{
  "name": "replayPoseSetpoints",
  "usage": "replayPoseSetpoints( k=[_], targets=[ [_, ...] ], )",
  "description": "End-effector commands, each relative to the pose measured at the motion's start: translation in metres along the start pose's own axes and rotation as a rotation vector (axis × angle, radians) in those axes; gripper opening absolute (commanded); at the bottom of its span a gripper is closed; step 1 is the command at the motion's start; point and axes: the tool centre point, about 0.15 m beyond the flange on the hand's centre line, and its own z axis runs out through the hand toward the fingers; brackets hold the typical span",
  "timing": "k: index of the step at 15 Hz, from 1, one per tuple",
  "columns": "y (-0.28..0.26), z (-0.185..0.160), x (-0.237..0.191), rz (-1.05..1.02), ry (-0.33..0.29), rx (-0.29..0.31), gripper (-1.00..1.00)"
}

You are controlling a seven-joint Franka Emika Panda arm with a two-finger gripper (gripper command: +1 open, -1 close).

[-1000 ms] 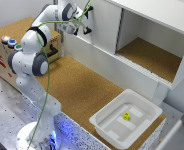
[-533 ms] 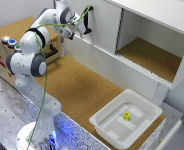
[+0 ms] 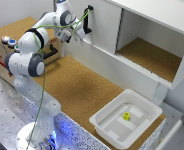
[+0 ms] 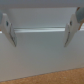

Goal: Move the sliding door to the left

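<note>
The sliding door [image 3: 103,27] is a flat white panel covering the half of the white cabinet [image 3: 157,15] on the exterior view's left. Its small black handle [image 3: 90,9] sits near its middle. My gripper [image 3: 84,31] hangs just below that handle, with its fingers spread and nothing between them. In the wrist view the gripper [image 4: 40,30] is open, and its two fingers [image 4: 6,30] frame the white panel below the door. I cannot tell whether a finger touches the door.
The cabinet's other half is an open compartment [image 3: 152,52] with a cork floor. A white plastic bin [image 3: 104,127] holding a small yellow object [image 3: 126,116] stands on the cork table near the front. A wooden box [image 3: 4,50] with buttons stands behind the arm.
My gripper has shifted slightly down. The door itself has not visibly moved.
</note>
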Motion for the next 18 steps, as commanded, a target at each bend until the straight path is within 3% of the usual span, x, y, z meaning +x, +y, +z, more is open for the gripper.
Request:
replayPoseSetpoints(
  k=[1, 11, 18],
  targets=[
    [0.081, 0.040, 0.002, 0.014, 0.028, 0.040, 1.00],
    [0.243, 0.099, 0.007, -0.039, 0.015, 0.063, 1.00],
    [0.355, 0.120, 0.023, 0.149, -0.056, -0.090, 1.00]
  ],
)
